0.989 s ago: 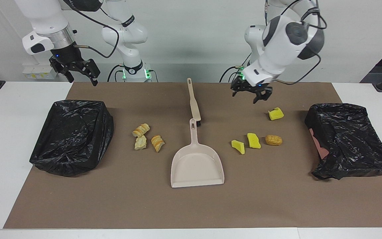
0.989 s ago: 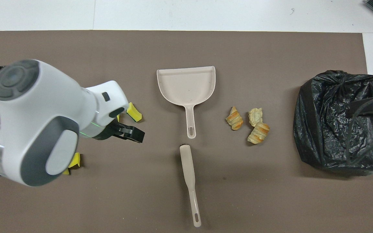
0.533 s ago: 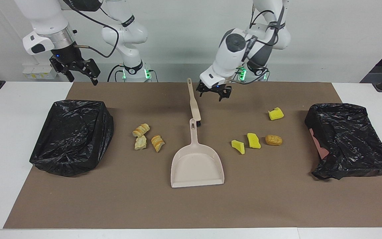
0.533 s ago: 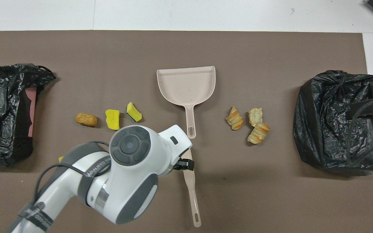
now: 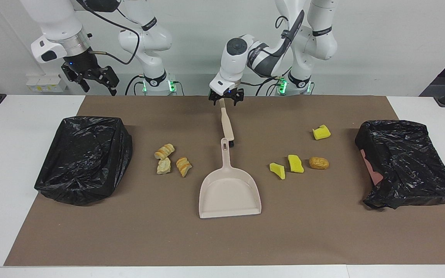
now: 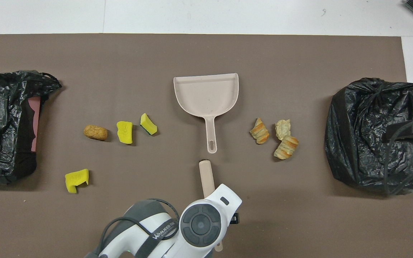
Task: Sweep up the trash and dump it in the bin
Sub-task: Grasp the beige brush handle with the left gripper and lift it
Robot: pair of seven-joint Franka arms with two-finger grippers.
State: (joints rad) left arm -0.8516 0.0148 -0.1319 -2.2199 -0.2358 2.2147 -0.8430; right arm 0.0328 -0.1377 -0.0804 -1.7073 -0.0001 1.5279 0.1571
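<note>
**Table inventory: sweeping set, two lined bins, seven pieces of trash**

Surroundings. A brown mat covers most of a white table. At the middle lies a beige dustpan, handle toward the robots, open mouth away from them. Its handle end lies just beside the head of a beige brush, which lies nearer to the robots with its handle pointing toward them. A black-bagged bin stands at the right arm's end of the mat; a second black-bagged bin, a pink wall showing under its liner, stands at the left arm's end.

Writing. The left arm's forearm reads "WANJEED TEC" in the overhead view; the rest is not legible.

Trash.
- Three tan-orange striped pastry pieces, clustered between the dustpan and the right arm's bin.
- Two yellow sponge chunks side by side, with a brown bread roll just beside them, between the dustpan and the left arm's bin.
- One more yellow sponge chunk, apart from these and nearer to the robots.

Grippers.
- Left gripper: fingers spread, nothing held, over the brush's handle end; whether it touches cannot be told.
- Right gripper: fingers spread, empty, waiting above the table's edge near its bin.
</note>
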